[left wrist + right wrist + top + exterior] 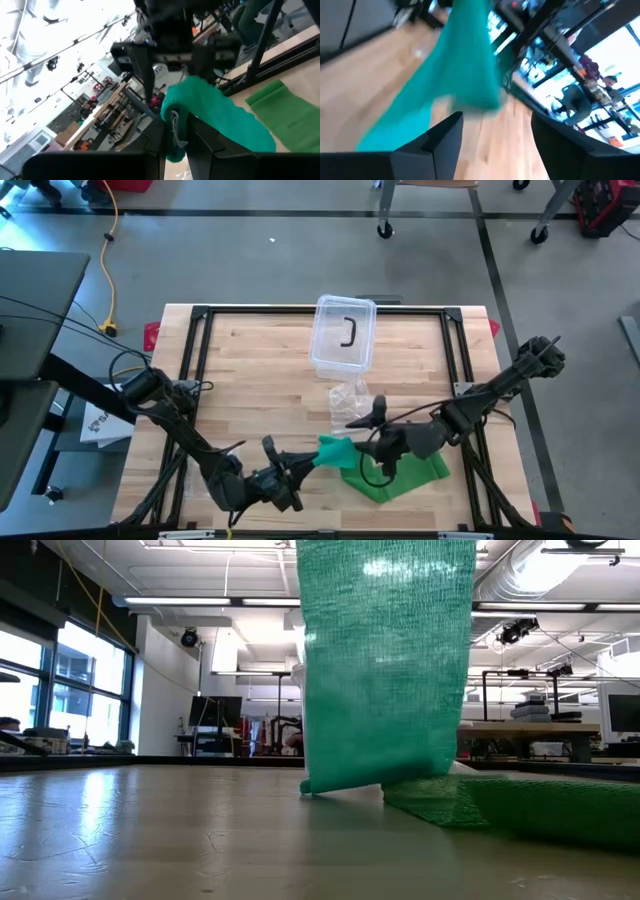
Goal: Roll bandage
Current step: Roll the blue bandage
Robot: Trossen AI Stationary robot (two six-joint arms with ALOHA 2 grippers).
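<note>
High view: green bandage [385, 468] seen at near edge of surface [260, 370], one end lifted, remainder spread flat. Left tool [298, 472] pinched on lifted end, confirmed in left wrist view, where fabric is bunched between its fingers [200, 145]. Right tool [378, 442] positioned over bandage, fingers spread, nothing held. Step judged: early rolling, end gathered, no roll formed. Next move judged to call for right tool taking hold near gathered end while tension is kept by left tool.
</note>
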